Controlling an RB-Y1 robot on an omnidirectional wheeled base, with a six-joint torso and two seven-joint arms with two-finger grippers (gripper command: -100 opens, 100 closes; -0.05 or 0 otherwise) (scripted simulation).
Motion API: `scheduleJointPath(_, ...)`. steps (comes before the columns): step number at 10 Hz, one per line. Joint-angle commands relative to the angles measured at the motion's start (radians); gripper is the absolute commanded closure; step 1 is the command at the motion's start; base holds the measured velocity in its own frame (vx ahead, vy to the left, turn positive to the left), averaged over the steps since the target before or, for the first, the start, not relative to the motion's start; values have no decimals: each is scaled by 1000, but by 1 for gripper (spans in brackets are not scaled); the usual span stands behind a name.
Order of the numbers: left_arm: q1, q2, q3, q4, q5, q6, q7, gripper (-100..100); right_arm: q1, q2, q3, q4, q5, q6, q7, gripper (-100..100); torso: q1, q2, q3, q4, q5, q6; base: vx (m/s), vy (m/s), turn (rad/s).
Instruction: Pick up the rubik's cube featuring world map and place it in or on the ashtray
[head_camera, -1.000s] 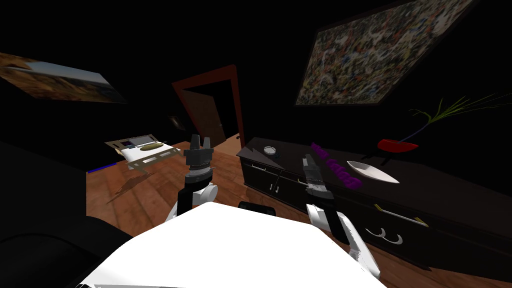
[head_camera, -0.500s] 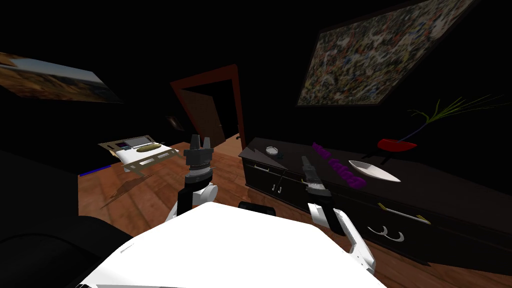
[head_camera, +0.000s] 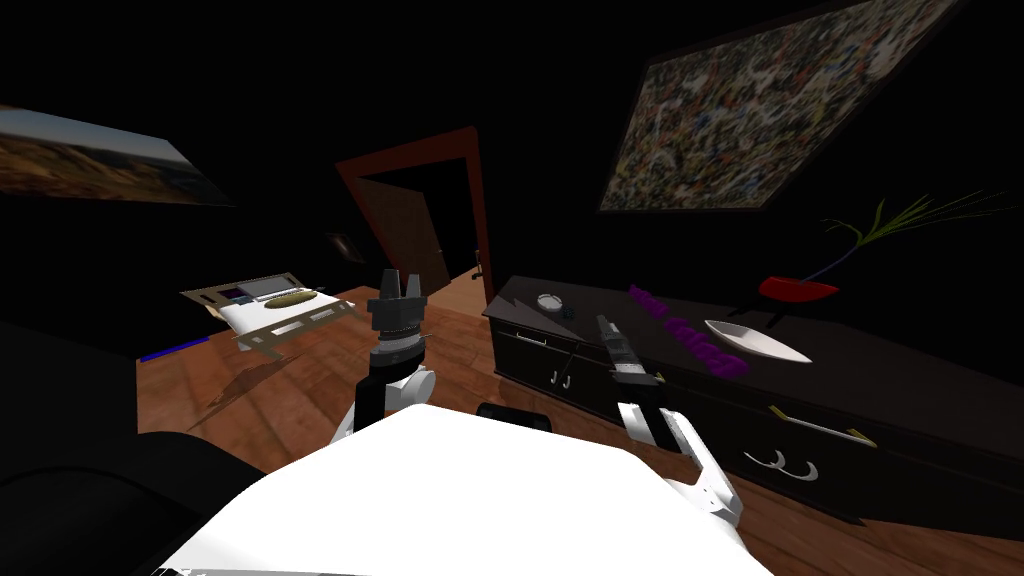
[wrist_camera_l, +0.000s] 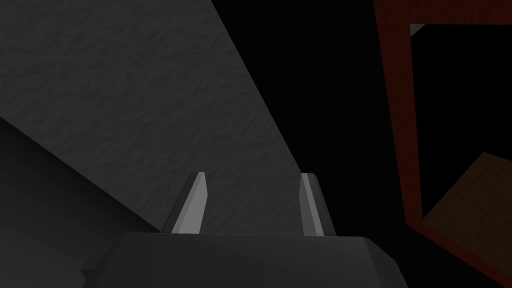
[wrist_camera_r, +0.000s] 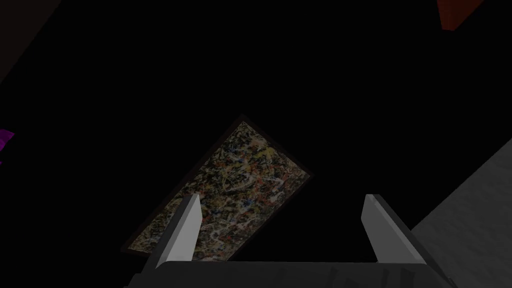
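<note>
A small round white ashtray (head_camera: 547, 299) sits near the left end of a long dark sideboard (head_camera: 900, 400). Right beside it lies a tiny dark bluish cube (head_camera: 567, 313), too small to read its pattern. My right gripper (head_camera: 603, 322) hangs over the sideboard's front edge, a short way right of the cube; its wrist view shows the right gripper (wrist_camera_r: 285, 220) open wide and empty. My left gripper (head_camera: 397, 283) is raised above the wooden floor, left of the sideboard. In its wrist view the left gripper (wrist_camera_l: 252, 200) has its fingers apart, nothing between them.
On the sideboard stand a row of purple objects (head_camera: 690, 335), a white boat-shaped bowl (head_camera: 757, 341) and a red vase (head_camera: 797, 289) with green stems. A low table (head_camera: 270, 310) lies at the far left. A red-framed doorway (head_camera: 420, 215) opens behind.
The whole head view has shifted: the sideboard has slid slightly right and the table left, so I have moved. My right forearm has drifted a little left. Both grippers keep their openings.
</note>
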Motion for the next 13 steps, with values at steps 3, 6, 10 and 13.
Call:
scheduleJointPath(3,0,0,0,0,0,0,0,0,-29,-13,-17,73,34,4,44,-100,-2,0,0,0,0,0,18,85,-19)
scheduleJointPath(6,0,0,0,0,0,0,0,0,-67,-25,-34,149,76,16,96,-100,-1,0,0,0,0,0,25,91,-26)
scheduleJointPath(10,0,0,0,0,0,0,0,0,-122,-34,-55,254,131,39,171,-100,-4,-1,0,0,-1,0,34,72,-22)
scheduleJointPath(13,0,0,0,0,0,0,0,0,-157,-36,-65,326,161,58,217,-100,-4,-1,-1,0,-1,0,40,74,-18)
